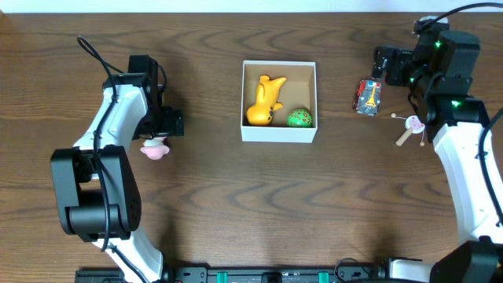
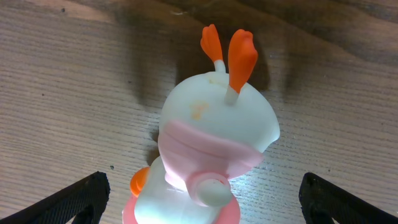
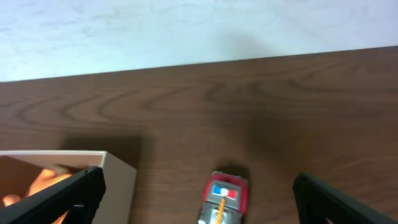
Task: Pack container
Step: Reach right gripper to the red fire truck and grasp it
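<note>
The container (image 1: 279, 134) is a square white box with a tan inside, at the table's middle. It holds a yellow toy (image 1: 265, 100) and a green ball (image 1: 299, 118). My left gripper (image 1: 159, 135) is open and hangs over a pink and white toy (image 1: 155, 149) with orange feet, which lies between the fingers in the left wrist view (image 2: 211, 155). My right gripper (image 1: 383, 64) is open above a red toy car (image 1: 368, 96); the car (image 3: 224, 198) shows between its fingers, with the container's corner (image 3: 118, 180) at the left.
A small pink and white toy on a stick (image 1: 410, 127) lies right of the car, under my right arm. The table's far edge meets a white wall (image 3: 186, 31).
</note>
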Controlling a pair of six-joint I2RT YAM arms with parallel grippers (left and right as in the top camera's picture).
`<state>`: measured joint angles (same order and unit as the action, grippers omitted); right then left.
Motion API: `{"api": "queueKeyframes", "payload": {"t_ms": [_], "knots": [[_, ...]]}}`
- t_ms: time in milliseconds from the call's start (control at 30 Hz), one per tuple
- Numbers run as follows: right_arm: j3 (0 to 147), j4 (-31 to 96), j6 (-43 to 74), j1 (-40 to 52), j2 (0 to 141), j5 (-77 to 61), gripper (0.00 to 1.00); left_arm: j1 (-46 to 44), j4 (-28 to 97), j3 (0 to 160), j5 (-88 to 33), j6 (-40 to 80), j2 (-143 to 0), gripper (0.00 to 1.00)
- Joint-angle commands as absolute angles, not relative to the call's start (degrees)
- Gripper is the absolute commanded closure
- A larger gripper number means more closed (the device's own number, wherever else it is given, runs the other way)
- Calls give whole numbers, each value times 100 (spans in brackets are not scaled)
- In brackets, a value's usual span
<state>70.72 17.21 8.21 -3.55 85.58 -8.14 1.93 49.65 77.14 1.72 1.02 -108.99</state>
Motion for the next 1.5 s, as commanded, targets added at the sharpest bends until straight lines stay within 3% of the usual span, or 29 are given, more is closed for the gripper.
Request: {"api": "queueKeyframes", "payload": {"t_ms": [0, 167, 333, 833, 1467], "knots": [[7216, 1592, 1090, -257, 8667, -989, 10, 209, 4980, 7690, 202, 23, -10940, 2], [7223, 1616, 1085, 3, 9013, -860, 18, 207, 4980, 7690, 202, 23, -10940, 2], [7223, 1612, 884, 502, 9470, 202, 27, 207, 4980, 7690, 202, 23, -10943, 2], [7227, 1365, 1138, 528, 10532, 1225, 20, 209, 4980, 7690, 202, 23, -10943, 2], [7227, 1417, 1586, 152, 11148, 1330, 25, 209, 4980, 7690, 202, 23, -10940, 2]]}}
